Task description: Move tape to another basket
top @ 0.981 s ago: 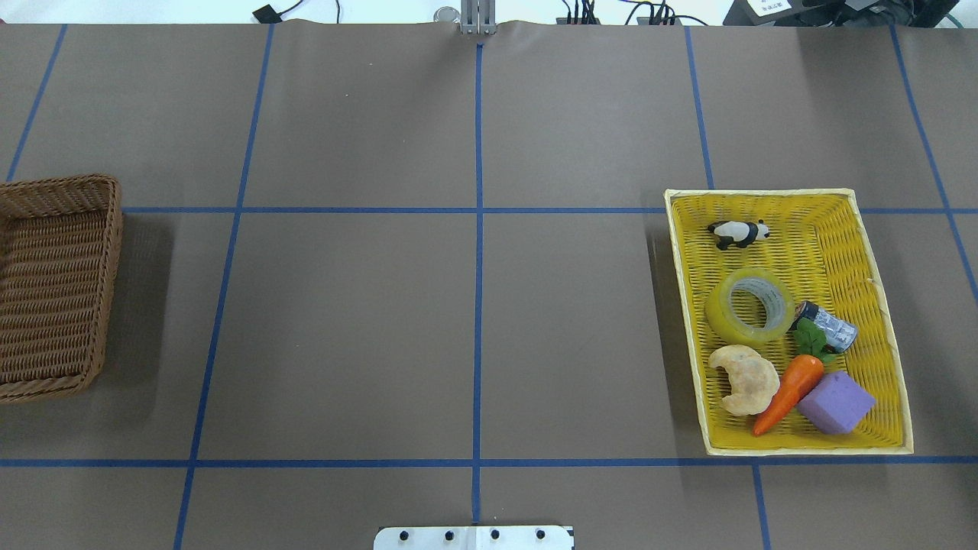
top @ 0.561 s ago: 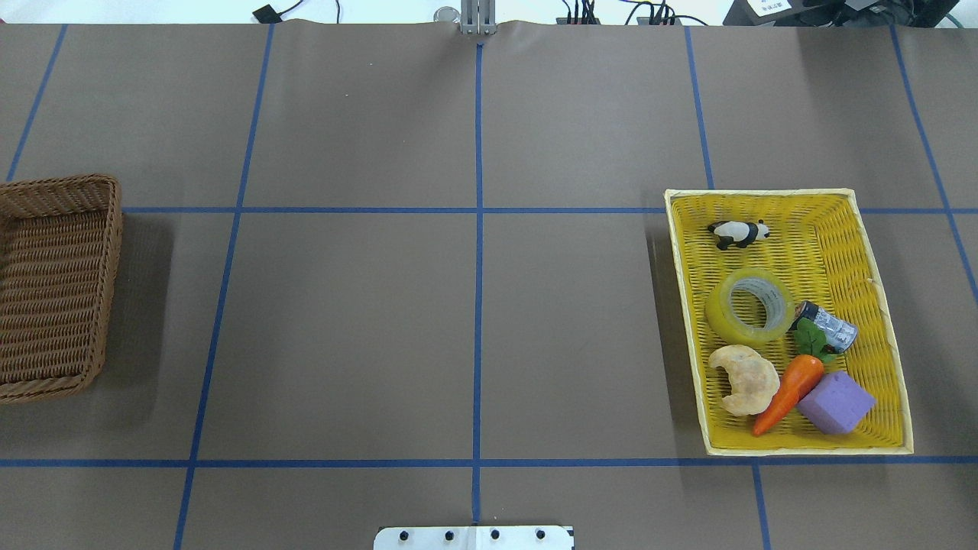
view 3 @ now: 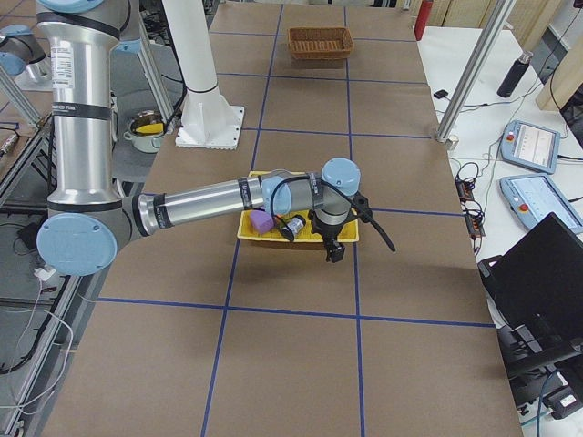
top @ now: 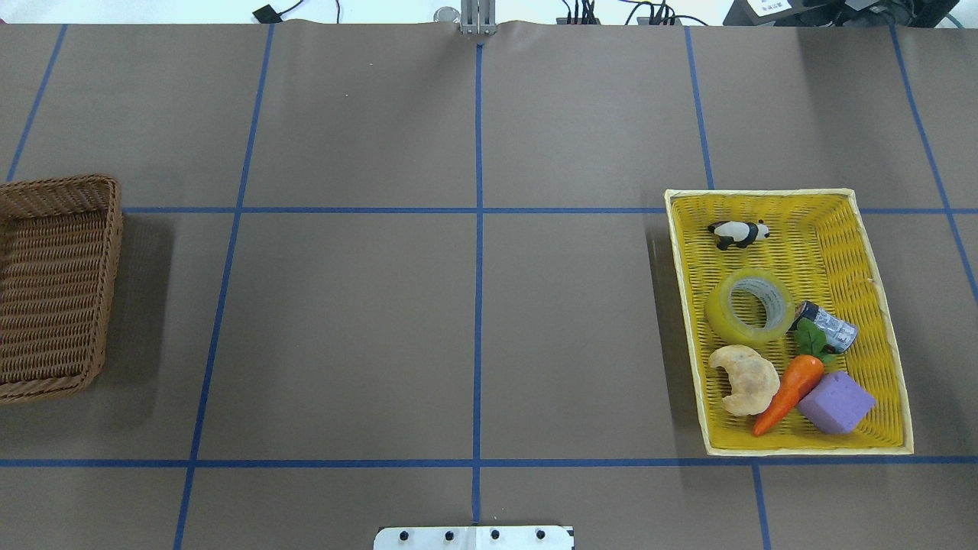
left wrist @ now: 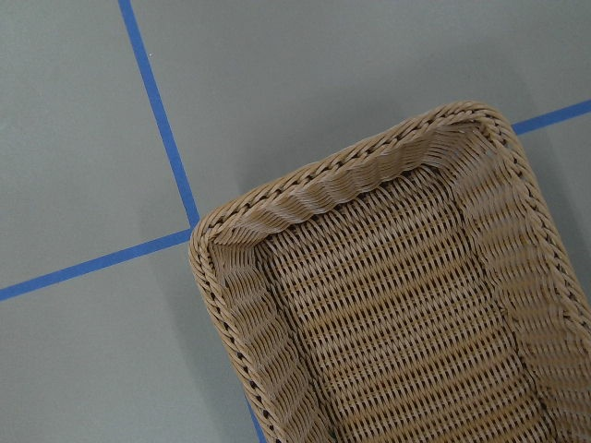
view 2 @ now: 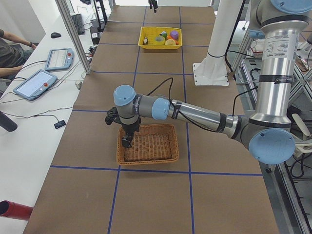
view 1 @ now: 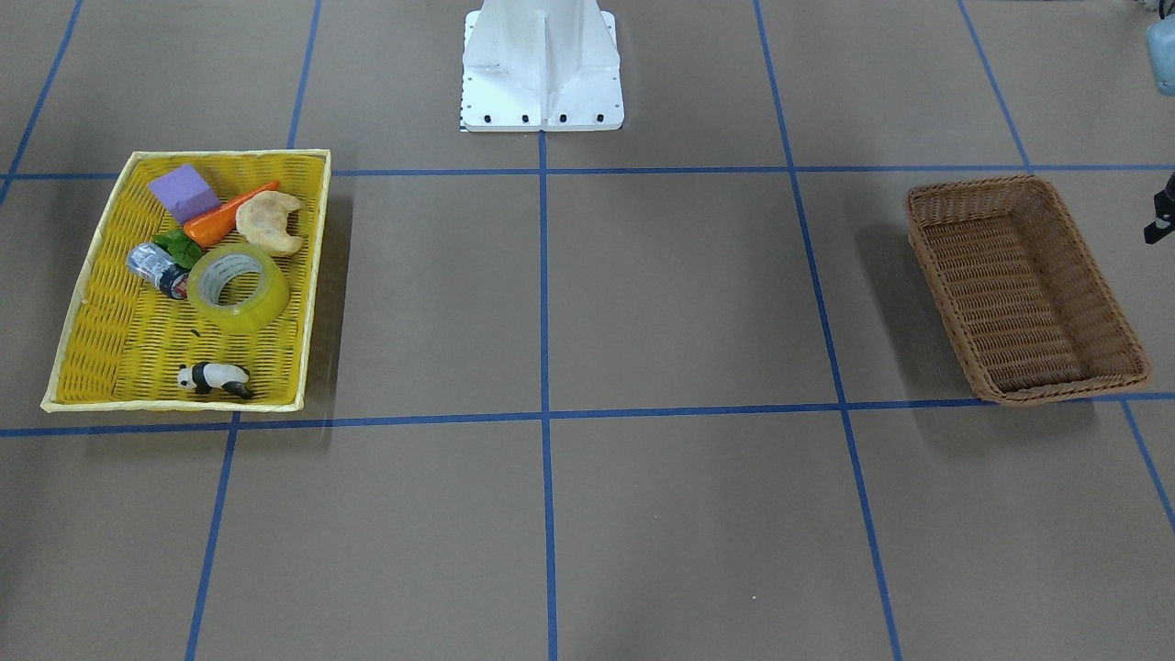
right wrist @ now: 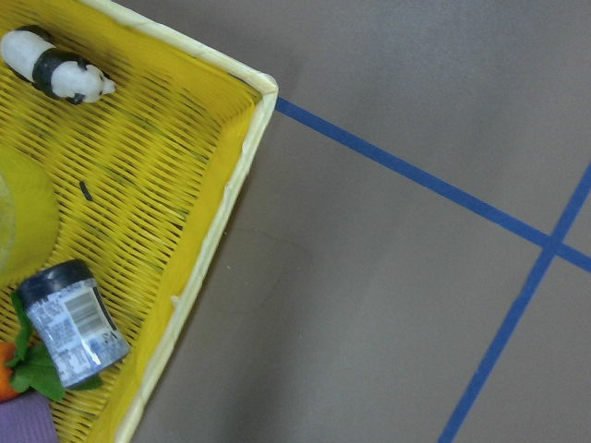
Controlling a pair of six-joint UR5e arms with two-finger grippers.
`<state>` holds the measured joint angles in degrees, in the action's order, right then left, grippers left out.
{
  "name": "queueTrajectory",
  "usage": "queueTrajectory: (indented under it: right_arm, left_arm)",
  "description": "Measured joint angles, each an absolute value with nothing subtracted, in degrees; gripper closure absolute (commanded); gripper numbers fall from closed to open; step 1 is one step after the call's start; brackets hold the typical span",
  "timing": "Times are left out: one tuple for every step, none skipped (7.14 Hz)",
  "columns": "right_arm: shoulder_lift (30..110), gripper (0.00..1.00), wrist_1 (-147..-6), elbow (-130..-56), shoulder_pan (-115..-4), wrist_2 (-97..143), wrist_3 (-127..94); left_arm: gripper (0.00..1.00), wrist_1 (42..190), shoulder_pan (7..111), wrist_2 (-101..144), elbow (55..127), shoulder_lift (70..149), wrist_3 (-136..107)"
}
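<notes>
The yellow tape roll (top: pixel 717 315) lies flat in the middle of the yellow woven tray (top: pixel 840 244), also seen in the front view (view 1: pixel 246 312) and at the right wrist view's left edge (right wrist: pixel 14 221). The brown wicker basket (top: pixel 114 229) stands empty at the table's other end (view 1: pixel 1010 275). In the exterior left view my left gripper (view 2: pixel 126 141) hangs above the basket's (view 2: pixel 148 148) outer end. In the exterior right view my right gripper (view 3: pixel 333 252) hangs above the tray's (view 3: pixel 246 232) outer edge. I cannot tell whether either is open or shut.
The tray also holds a panda figure (top: pixel 738 233), a silver cylinder (top: pixel 829 325), a carrot (top: pixel 791 389), a croissant (top: pixel 745 378) and a purple block (top: pixel 837 402). The robot's white base (view 1: pixel 542 73) stands at the table's edge. Blue tape lines cross the brown table.
</notes>
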<state>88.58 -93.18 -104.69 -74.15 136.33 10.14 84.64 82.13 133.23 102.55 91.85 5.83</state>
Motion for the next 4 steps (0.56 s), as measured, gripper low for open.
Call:
queueTrajectory:
  right_arm:
    - [86.5,0.0,-91.0,-104.8,-69.5,137.0,7.4]
    - [85.4,0.0,-86.8,-104.8,-64.7,136.9,3.9]
    - [85.0,0.0,-81.7,-104.8,-60.2,134.9,-1.0]
    - [84.9,0.0,-78.2,-104.6,-56.7,132.3,-4.8]
  left_arm:
    - [0.02,84.6,82.1,133.2,102.5,91.8,5.8]
    - [0.02,84.6,82.1,133.2,102.4,91.8,5.8]
    - [0.02,84.6,82.1,133.2,102.2,91.8,5.8]
    - [0.02,84.6,82.1,133.2,102.0,91.8,5.9]
